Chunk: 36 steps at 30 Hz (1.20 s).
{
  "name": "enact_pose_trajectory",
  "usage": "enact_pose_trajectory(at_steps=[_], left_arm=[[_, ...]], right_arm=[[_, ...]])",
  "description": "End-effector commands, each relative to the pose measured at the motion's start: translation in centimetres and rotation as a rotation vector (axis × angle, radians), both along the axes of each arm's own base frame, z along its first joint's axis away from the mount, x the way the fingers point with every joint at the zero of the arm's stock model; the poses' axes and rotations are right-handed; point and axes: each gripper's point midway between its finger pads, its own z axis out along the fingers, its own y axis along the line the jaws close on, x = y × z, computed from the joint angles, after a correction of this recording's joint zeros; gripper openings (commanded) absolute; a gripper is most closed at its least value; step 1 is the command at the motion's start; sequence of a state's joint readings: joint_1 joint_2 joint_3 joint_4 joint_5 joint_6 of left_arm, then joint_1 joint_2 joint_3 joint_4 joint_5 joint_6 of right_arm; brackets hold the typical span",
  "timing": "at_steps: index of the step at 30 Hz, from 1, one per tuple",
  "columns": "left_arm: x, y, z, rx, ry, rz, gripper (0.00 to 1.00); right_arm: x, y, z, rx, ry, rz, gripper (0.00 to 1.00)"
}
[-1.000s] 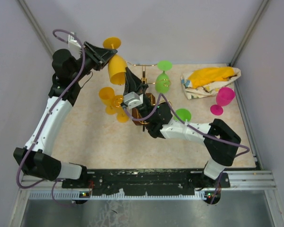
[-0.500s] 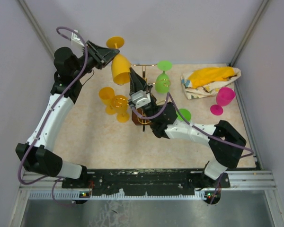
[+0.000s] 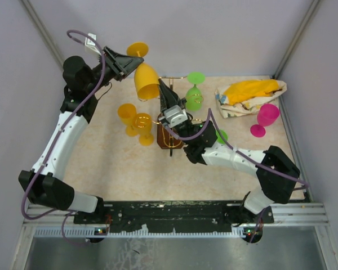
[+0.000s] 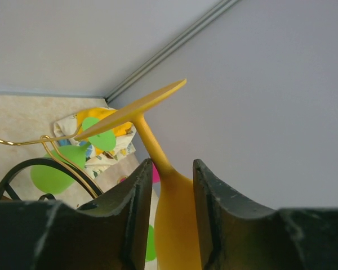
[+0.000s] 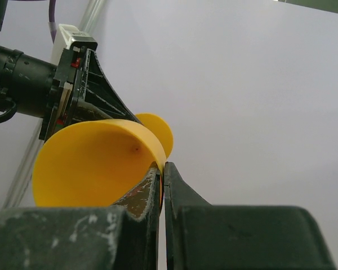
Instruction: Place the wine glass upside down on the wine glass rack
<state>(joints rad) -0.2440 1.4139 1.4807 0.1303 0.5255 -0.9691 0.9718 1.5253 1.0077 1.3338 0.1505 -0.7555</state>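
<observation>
Item: glass (image 3: 146,80), aloft at rack's (image 3: 169,139) 11 o'clock; your L gripper (image 4: 170,179) around stem, R gripper (image 5: 162,169) pinched rim; unhung.

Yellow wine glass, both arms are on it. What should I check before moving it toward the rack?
1. Yellow wine glass inverted, foot up: ok.
2. Left gripper around the stem: ok.
3. Right gripper pinching the bowl rim: ok.
4. Glass apart from the green glass hanging on the wine glass rack: ok.
5. Free loop arm lined up with the stem: cannot tell.
</observation>
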Motion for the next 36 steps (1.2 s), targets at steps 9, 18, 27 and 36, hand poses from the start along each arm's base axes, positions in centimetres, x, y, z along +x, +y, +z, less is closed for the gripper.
enact_pose_trajectory(at_steps=[9, 18, 27, 36], left_arm=[[-1.6, -0.8, 2.0, -0.051, -0.054, -0.066, 0.44], [-1.4, -1.0, 1.9, -0.052, -0.053, -0.077, 0.35], [-1.2, -1.2, 1.6, -0.056, -0.057, -0.089, 0.13], [-1.1, -0.8, 2.0, -0.066, -0.092, -0.061, 0.0]], right_arm=[[-0.9, 1.6, 0.5, 0.005, -0.058, 0.046, 0.0], [-1.3, 2.3, 0.0, -0.035, -0.076, 0.06, 0.0], [-1.1, 1.9, -0.6, -0.042, -0.085, 0.024, 0.08], [-0.6, 1.3, -1.0, -0.046, -0.07, -0.021, 0.24]])
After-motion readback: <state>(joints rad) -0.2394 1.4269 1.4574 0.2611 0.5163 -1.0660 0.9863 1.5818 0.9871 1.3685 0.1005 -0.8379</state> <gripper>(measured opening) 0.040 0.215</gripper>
